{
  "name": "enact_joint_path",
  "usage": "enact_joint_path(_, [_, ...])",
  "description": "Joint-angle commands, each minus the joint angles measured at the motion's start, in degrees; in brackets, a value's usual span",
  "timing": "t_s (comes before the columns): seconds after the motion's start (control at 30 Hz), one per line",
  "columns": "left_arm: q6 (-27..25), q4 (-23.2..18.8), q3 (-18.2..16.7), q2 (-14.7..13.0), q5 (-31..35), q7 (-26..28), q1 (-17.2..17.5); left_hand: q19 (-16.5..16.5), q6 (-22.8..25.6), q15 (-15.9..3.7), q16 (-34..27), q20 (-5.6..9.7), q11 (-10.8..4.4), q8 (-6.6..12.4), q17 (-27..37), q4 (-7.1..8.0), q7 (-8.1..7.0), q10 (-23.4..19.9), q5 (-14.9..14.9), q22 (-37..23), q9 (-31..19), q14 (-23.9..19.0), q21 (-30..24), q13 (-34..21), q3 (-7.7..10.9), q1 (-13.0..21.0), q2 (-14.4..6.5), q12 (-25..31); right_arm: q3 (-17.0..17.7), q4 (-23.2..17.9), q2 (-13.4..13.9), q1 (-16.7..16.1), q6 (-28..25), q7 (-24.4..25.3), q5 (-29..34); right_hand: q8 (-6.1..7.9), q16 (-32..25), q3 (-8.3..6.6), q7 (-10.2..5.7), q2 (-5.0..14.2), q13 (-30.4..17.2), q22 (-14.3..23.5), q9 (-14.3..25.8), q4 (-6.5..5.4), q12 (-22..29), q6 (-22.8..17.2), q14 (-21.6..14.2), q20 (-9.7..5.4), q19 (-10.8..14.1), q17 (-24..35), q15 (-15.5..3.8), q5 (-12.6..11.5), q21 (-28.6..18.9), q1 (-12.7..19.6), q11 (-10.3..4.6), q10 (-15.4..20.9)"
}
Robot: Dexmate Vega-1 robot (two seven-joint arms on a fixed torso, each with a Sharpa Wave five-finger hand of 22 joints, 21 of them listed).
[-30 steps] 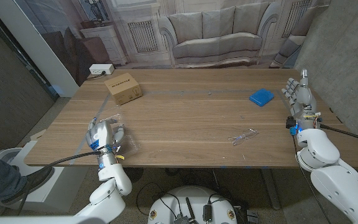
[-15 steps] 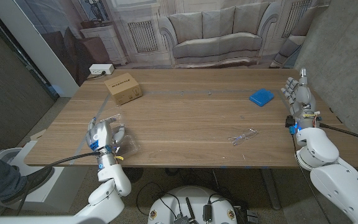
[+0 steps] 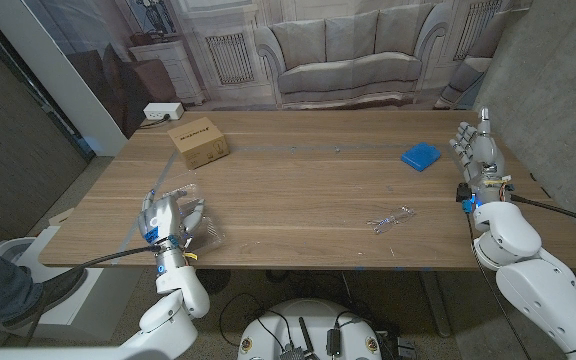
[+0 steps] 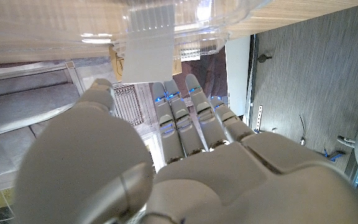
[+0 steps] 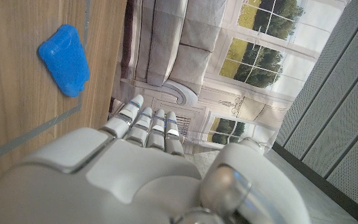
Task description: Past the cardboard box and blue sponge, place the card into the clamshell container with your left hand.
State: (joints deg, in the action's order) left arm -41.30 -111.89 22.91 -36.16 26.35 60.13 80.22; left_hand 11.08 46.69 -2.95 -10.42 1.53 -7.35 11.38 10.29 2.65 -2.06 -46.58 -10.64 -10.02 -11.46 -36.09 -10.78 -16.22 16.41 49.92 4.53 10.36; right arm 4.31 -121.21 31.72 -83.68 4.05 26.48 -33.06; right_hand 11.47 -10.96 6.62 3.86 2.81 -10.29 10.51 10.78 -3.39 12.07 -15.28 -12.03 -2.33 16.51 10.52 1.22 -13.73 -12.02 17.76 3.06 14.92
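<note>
Left hand (image 3: 171,222) at lower left of the head view, fingers (image 4: 180,118) part open near the white card (image 4: 146,57) right at the clear clamshell container (image 3: 190,213). Best to slide the card fully inside, keeping it level. Right hand (image 3: 475,150) waits at the right tabletop (image 3: 308,190) edge near the blue sponge (image 3: 420,155), fingers apart, empty.

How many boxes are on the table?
1. A cardboard box sits at the table's far left, well beyond the left hand. The clear container under that hand isn't a box. None seem hidden.
</note>
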Motion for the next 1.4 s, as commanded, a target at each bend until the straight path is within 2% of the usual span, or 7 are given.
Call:
enact_joint_path(0.03, [0.4, 0.1, -0.2, -0.6, -0.3, -0.8, -0.1, -0.5, -1.0, 0.1, -0.2, -0.51, 0.18, -0.18, 0.3, 0.6, 0.12, 1.1, -0.7, -0.1, 0.0, 1.0, -0.1, 0.0, -0.6, -1.3, 0.4, 0.2, -0.4, -0.4, 0.1, 0.2, 0.0, 0.5, 0.5, -0.15, 0.1, 0.48, 0.11, 0.24, -0.3, 0.2, 0.1, 0.08, 0.0, -0.4, -0.5, 0.02, 0.5, 0.2, 0.06, 0.1, 0.4, 0.1, 0.25, 0.4])
enact_joint_path(0.4, [-0.4, 0.0, 0.2, -1.2, -0.3, -2.5, -0.9, -1.4, -3.3, 0.49, -0.1, -1.16, 0.12, -0.48, 0.3, 1.02, -0.27, 3.0, -1.2, -0.1, -0.1, 2.6, 0.0, 0.0, -1.3, -2.3, 0.9, 0.2, -0.1, -2.1, 0.3, -0.4, -1.3, 1.5, 1.1, -0.13, 0.1, 0.54, 0.13, 0.27, -0.3, 0.2, 0.1, 0.1, 0.0, -0.4, -0.6, 0.03, 0.5, 0.2, 0.08, 0.1, 0.3, 0.1, 0.24, 0.4])
enact_joint_path(1.03, [1.2, 0.3, 0.9, -2.0, 0.2, -2.9, -2.2, -2.0, -4.6, 1.11, -0.2, -2.1, 0.1, -0.4, 0.2, 1.13, -0.02, 4.4, -1.7, -0.1, -0.1, 3.7, 0.0, 0.0, -1.6, -2.5, 1.0, 0.4, 0.7, -4.4, -0.4, -1.6, -1.7, 2.6, 2.7, -0.15, 0.1, 0.65, 0.06, 0.32, -0.3, 0.2, 0.1, 0.13, 0.0, -0.4, -0.6, 0.06, 0.5, 0.2, 0.15, 0.2, 0.4, 0.1, 0.19, 0.4])
enact_joint_path(1.4, [0.0, -1.5, 0.1, -2.3, 0.4, -3.4, -1.8, -2.1, -4.7, 1.31, -0.3, -2.25, 0.21, -0.23, 0.2, 1.2, -0.06, 4.5, -1.8, -0.2, -0.1, 3.8, -0.1, 0.1, -1.69, -2.7, 1.0, 0.5, 0.7, -4.4, -0.6, -1.1, -2.5, 2.5, 2.9, -0.15, 0.1, 0.71, 0.05, 0.35, -0.3, 0.2, 0.1, 0.14, 0.0, -0.4, -0.6, 0.08, 0.4, 0.2, 0.09, 0.2, 0.4, 0.2, 0.1, 0.4])
